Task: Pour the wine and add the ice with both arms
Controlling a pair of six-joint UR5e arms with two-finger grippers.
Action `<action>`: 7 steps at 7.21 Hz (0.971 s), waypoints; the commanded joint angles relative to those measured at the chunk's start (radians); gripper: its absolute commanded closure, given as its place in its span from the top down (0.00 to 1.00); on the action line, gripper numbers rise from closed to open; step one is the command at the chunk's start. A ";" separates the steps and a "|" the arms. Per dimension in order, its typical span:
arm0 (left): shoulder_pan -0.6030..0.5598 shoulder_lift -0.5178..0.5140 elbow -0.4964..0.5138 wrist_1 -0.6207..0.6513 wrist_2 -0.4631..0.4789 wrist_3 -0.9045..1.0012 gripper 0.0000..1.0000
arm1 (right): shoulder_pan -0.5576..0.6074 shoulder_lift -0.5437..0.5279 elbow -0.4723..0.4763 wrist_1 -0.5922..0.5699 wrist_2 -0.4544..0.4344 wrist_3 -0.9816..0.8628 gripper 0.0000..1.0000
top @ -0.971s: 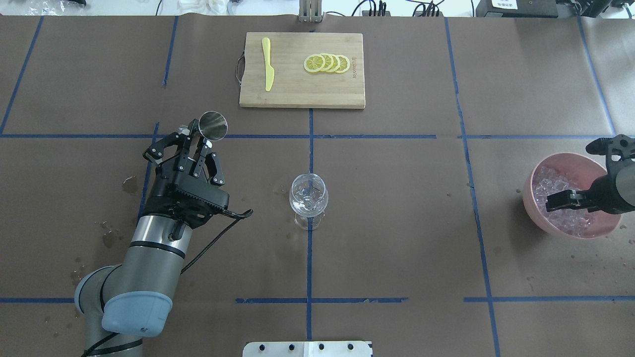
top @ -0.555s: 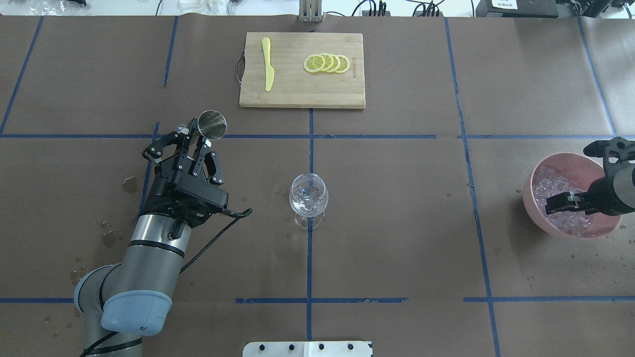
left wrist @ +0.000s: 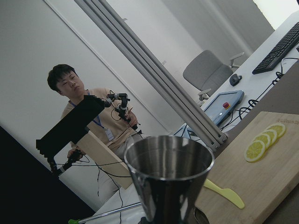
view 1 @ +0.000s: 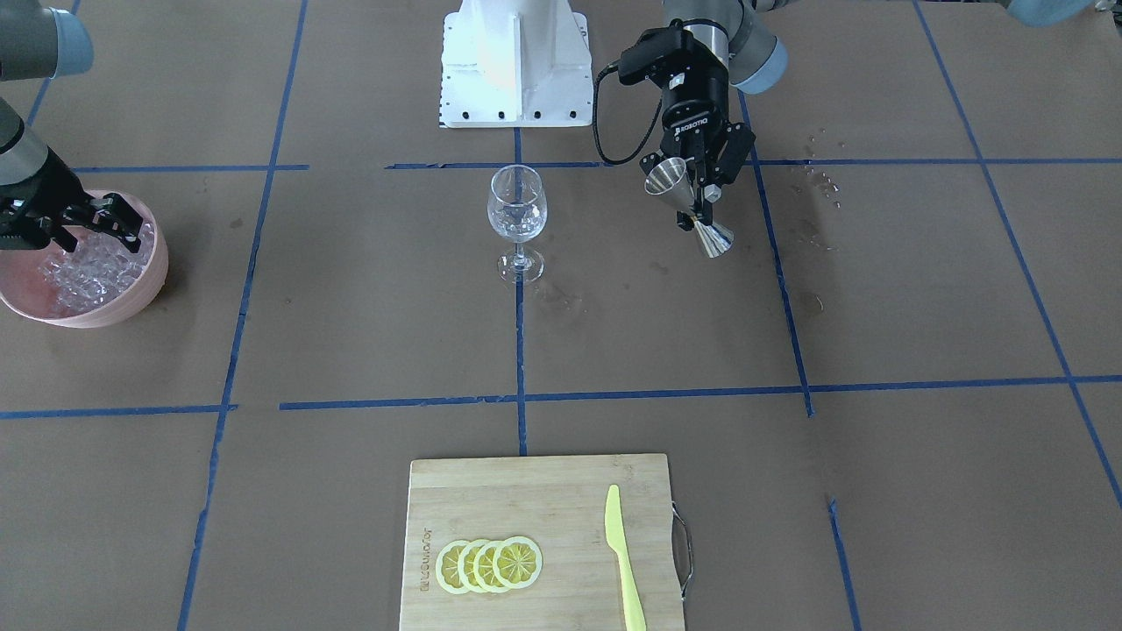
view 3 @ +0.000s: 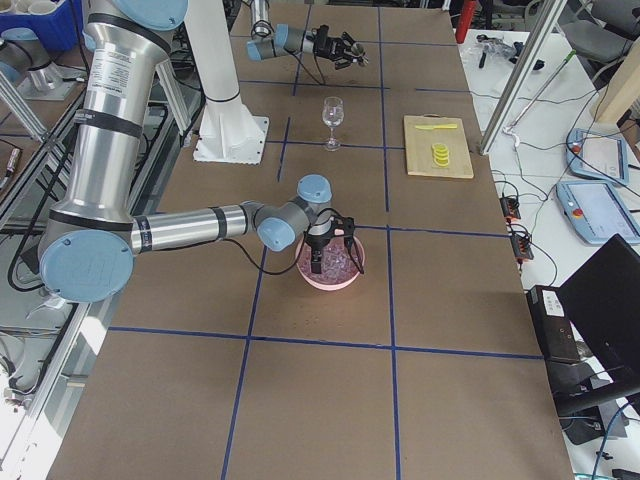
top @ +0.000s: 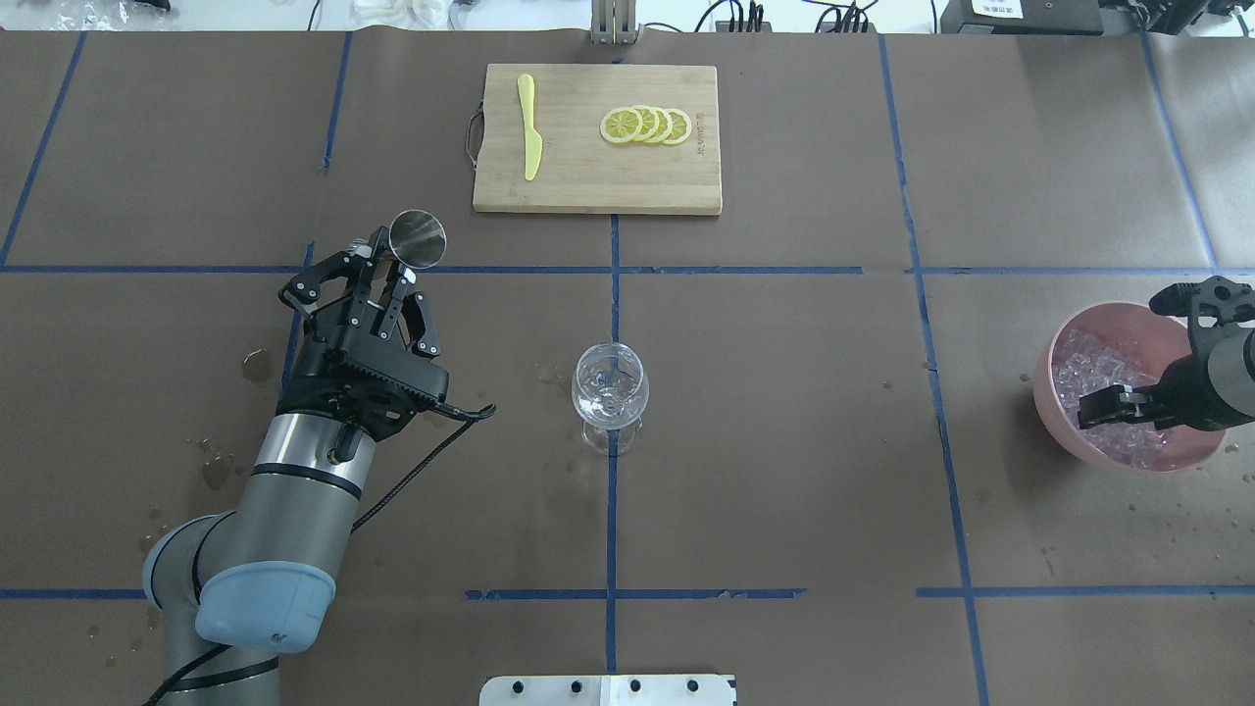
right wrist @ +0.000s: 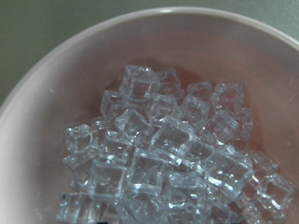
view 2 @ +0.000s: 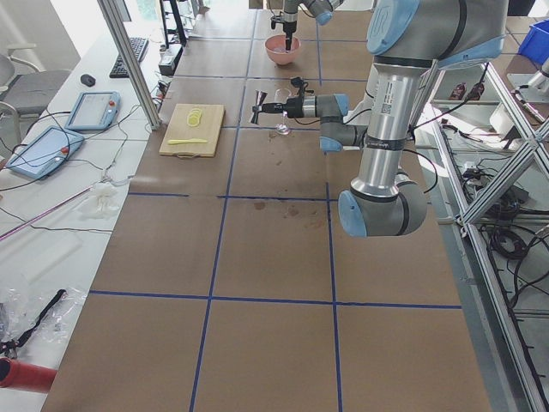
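From the robot-side edge, left half of the tabletop (top: 784,412): left arm (top: 294,490) reaches in low, forearm angled toward the far edge. Its left claw (top: 390,270) lies nearly level above the tabletop, fingers clamped on a steel jigger (top: 418,238). Near the right edge: right arm (view 3: 190,227) stretched out, wrist bent, right claw (top: 1123,358) pointing straight down, fingers spread wide.

The table (top: 784,392) is covered in brown paper, gridded with blue tape lines (top: 612,529). Directly on it stand a wine glass (top: 610,392) at centre, a bamboo cutting board (top: 578,172) at the far edge, a pink bowl (top: 1042,392) far right, and the white pedestal (view 1: 513,61) — plus scattered wet spots (top: 257,365) on the left.
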 commanded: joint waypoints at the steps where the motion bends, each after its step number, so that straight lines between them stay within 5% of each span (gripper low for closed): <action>1: -0.013 0.000 0.000 0.000 -0.016 0.000 0.00 | -0.005 -0.001 -0.001 0.000 0.038 0.003 0.86; 4: -0.029 0.000 0.000 0.000 -0.036 0.002 0.00 | -0.011 0.000 -0.002 -0.005 0.040 0.003 0.81; 7: -0.029 0.000 0.000 0.000 -0.038 0.002 0.00 | -0.011 -0.001 -0.002 -0.005 0.040 0.000 0.48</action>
